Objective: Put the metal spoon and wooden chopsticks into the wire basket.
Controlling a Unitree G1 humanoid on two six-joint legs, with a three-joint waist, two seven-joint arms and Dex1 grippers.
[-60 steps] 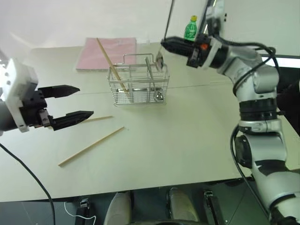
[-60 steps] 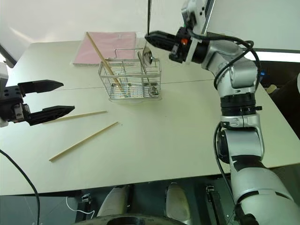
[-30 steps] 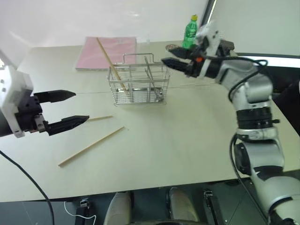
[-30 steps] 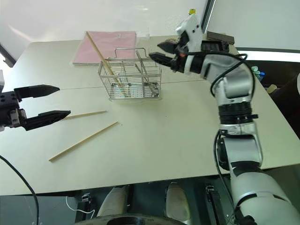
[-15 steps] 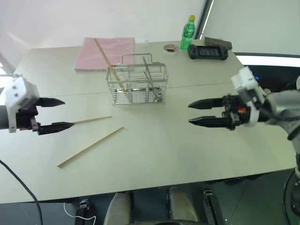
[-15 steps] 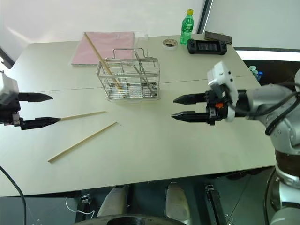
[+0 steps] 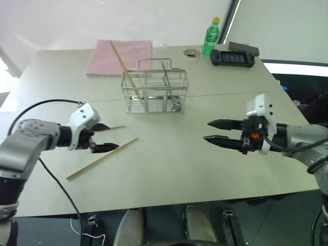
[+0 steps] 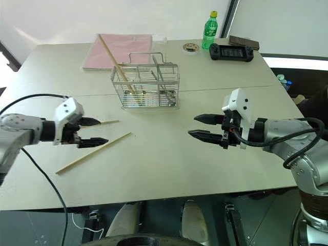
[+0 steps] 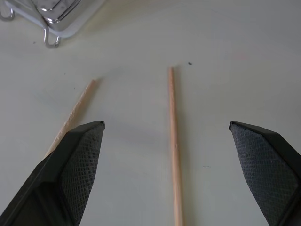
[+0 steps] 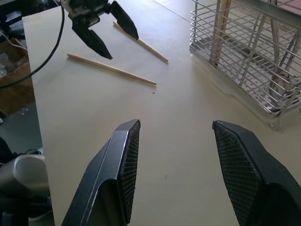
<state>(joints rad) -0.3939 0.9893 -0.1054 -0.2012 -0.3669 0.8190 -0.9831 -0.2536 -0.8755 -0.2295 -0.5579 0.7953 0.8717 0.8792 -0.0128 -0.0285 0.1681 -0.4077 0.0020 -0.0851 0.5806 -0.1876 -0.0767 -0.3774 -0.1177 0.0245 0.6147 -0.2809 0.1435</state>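
The wire basket [image 7: 154, 88] stands mid-table with one of the wooden chopsticks [image 7: 123, 64] leaning out of its left end. The metal spoon [image 8: 166, 96] lies in its right end, bowl low. Two more chopsticks lie on the table: one [image 9: 174, 150] runs between the fingers of my open left gripper [image 7: 110, 136], the other [image 9: 75, 113] sits just beside one finger [image 9: 70, 179]. That gripper hovers low over the table. My right gripper [image 7: 207, 130] is open and empty, over bare table to the right of the basket and pointing left.
At the table's back lie a pink folder [image 7: 120, 56], a tape roll [image 7: 191, 52], a green bottle [image 7: 208, 36] and a black controller [image 7: 233, 55]. A black cable [image 7: 46, 102] loops from my left arm over the left of the table.
My right gripper let go of the spoon at the basket and drew back to the right. My left gripper sank to the table and now straddles a chopstick.
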